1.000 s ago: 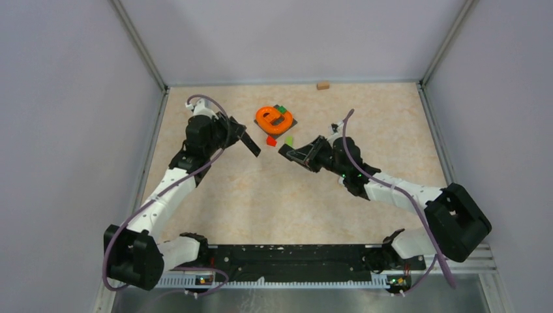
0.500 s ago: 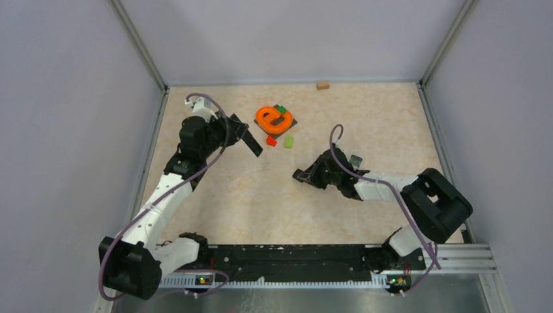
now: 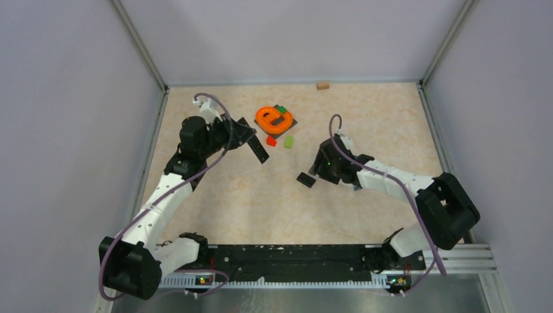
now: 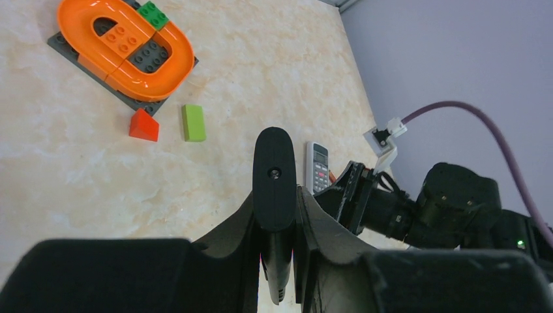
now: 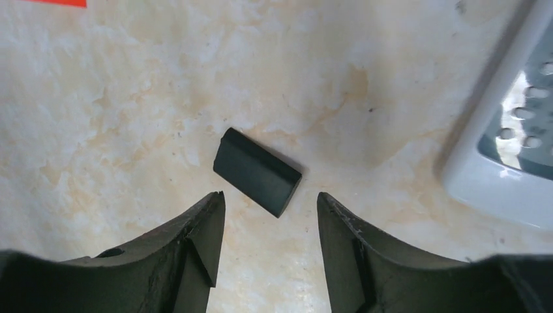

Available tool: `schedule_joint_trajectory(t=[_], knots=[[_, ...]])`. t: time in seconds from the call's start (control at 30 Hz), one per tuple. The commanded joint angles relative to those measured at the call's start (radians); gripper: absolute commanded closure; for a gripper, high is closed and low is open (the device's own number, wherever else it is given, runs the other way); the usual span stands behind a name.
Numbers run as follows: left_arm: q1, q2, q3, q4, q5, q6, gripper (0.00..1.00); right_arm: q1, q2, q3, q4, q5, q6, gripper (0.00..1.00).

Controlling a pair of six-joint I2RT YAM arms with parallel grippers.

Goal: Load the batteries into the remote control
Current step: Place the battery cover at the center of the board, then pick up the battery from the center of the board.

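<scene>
My left gripper (image 4: 277, 202) is shut on a thin black remote control (image 4: 274, 173) and holds it above the table; it also shows in the top view (image 3: 258, 149). My right gripper (image 5: 270, 199) is open and empty, low over the table. A small black cover piece (image 5: 257, 171) lies flat just beyond its fingertips, also seen in the top view (image 3: 305, 180). A grey remote with buttons (image 4: 317, 166) lies beside the right arm, its edge in the right wrist view (image 5: 508, 130). A tiny orange-red bit (image 4: 332, 175) shows next to it; no battery is clearly visible.
An orange ring track on a dark plate (image 3: 274, 119) stands at the back centre, with a red block (image 3: 271, 140) and a green block (image 3: 288, 141) in front. A small tan block (image 3: 322, 85) lies by the back wall. Walls enclose the table.
My right gripper has pulled away from the black remote, dropped to the table and drawn back right, leaving the black cover piece there. My left gripper has barely moved.
</scene>
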Motion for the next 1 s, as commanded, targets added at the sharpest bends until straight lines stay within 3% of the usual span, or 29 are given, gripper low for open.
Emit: schedule_joint_trajectory(t=[0.0,0.07,0.13,0.3,0.6,0.8,0.97], knots=[[0.001,-0.024,0.02,0.064,0.101,-0.001,1.0,-0.036,-0.109,0.085,-0.206,0.117,-0.144,0.55],[0.001,-0.022,0.028,0.05,0.141,0.002,1.0,-0.083,-0.16,0.078,-0.253,0.126,-0.191,0.7],[0.001,-0.024,0.022,0.053,0.184,0.003,1.0,-0.125,-0.21,0.074,-0.316,0.17,-0.227,0.75],[-0.001,-0.018,0.003,0.086,0.271,-0.011,1.0,-0.23,-0.258,0.043,-0.409,0.244,-0.29,0.73],[-0.001,-0.006,-0.012,0.119,0.292,-0.023,1.0,-0.323,-0.197,0.002,-0.369,0.241,-0.389,0.75],[-0.001,0.019,-0.013,0.139,0.312,-0.044,1.0,-0.375,-0.135,0.008,-0.328,0.257,-0.498,0.63],[0.0,0.02,-0.005,0.141,0.317,-0.05,1.0,-0.399,-0.072,0.01,-0.282,0.202,-0.532,0.61]])
